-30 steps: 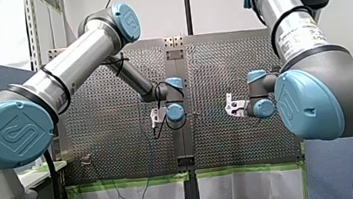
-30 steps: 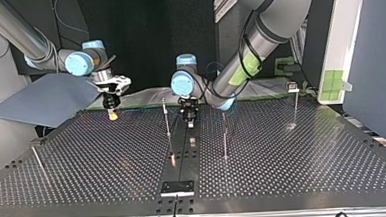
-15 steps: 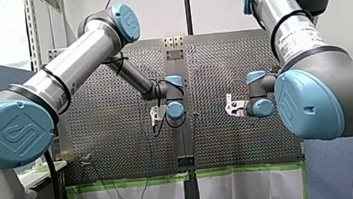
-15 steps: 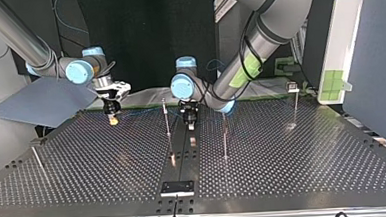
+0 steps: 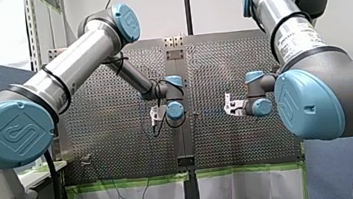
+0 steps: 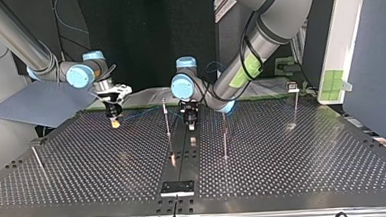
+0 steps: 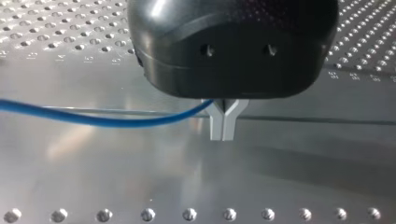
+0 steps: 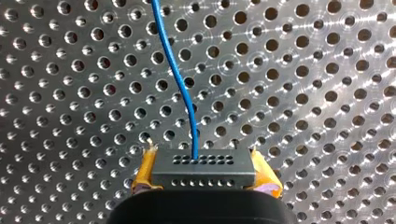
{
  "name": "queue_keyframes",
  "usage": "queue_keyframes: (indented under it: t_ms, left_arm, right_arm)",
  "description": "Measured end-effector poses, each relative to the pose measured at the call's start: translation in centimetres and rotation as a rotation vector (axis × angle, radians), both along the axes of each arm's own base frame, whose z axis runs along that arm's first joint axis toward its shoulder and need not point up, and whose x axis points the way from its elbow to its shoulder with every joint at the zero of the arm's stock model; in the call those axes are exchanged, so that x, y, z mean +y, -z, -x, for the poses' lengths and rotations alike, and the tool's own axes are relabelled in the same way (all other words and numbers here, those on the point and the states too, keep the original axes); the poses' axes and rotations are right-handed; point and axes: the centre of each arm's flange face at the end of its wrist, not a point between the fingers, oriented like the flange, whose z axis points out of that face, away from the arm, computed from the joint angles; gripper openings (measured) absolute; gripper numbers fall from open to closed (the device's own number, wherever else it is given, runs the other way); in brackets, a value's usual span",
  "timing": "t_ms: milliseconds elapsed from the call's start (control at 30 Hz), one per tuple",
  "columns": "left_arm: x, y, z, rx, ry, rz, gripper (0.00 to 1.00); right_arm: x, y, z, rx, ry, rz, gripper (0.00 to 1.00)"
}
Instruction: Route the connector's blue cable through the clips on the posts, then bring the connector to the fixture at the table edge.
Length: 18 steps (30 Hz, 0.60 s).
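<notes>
My right gripper (image 8: 204,176) holds the connector (image 8: 204,164), a small grey block with rows of holes, clamped between its yellow pads (image 8: 144,175) above the perforated table (image 6: 308,157). The blue cable (image 8: 180,79) leaves the block's top face and curves away over the table ahead of the gripper.

In the top view this gripper hangs at the far left of the table, its yellow tips pointing down, well above the surface. My left gripper (image 7: 223,125), black with metal fingers (image 7: 215,126), hangs near the middle of the table's far side. Its two fingertips are pressed together, and the cable runs in from one side into the fork just above where they meet, so the gripper is closed around it.

In the top view a faint blue line stretches between the two grippers, close to the top of a thin post (image 6: 167,122) that stands just left of my left gripper. Whether the cable sits in that post's clip cannot be told. A second post (image 6: 225,137) stands just right of the gripper, a third (image 6: 296,105) at the far right and a fourth (image 6: 37,161) at the near left.

The fixture (image 6: 177,188), a small dark plate, sits at the middle of the table's near edge, well apart from the connector.
</notes>
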Motion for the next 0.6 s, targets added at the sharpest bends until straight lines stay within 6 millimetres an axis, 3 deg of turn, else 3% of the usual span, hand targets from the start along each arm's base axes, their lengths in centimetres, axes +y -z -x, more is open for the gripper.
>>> queue_keyframes:
  t_ms: [533, 567, 600]
  left_arm:
    - [-0.02, 0.02, 0.06, 0.001, -0.004, 0.011, 0.0]
    - [-0.09, 0.01, 0.08, -0.001, -0.002, 0.013, 0.14]
    - [-0.16, -0.01, 0.1, -0.003, 0.0, 0.013, 0.14]
  right_arm:
    - [-0.4, -0.44, -0.23, 0.0, -0.01, 0.004, 0.16]
    - [-0.39, -0.44, -0.26, 0.0, -0.011, 0.003, 0.16]
    - [-0.37, -0.43, -0.29, 0.0, -0.011, 0.003, 0.16]
